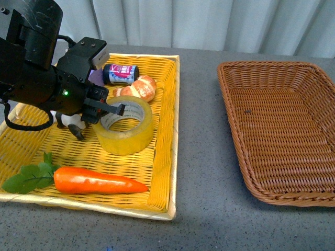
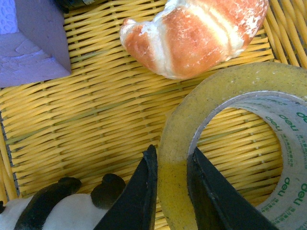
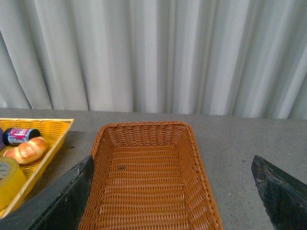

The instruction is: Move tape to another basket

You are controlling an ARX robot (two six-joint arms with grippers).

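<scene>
The tape (image 1: 125,127), a wide yellowish roll with a white printed core, lies in the yellow tray (image 1: 163,157). My left gripper (image 1: 116,110) is shut on its near wall, one finger inside the core and one outside. The left wrist view shows both dark fingers (image 2: 139,196) pinching the tape (image 2: 225,91) wall at my left gripper (image 2: 171,165). The brown wicker basket (image 1: 285,130) sits to the right, with nothing in it. My right gripper (image 3: 172,191) is held open short of the basket (image 3: 148,182), wide apart. The tape (image 3: 8,179) shows at that view's edge.
In the yellow tray lie a croissant (image 1: 138,88), a small dark bottle (image 1: 120,73), a carrot with green leaves (image 1: 97,181), a black-and-white toy (image 1: 70,121) and a purple block (image 2: 31,40). Grey tabletop (image 1: 199,172) separates the two baskets. A curtain (image 3: 153,52) hangs behind.
</scene>
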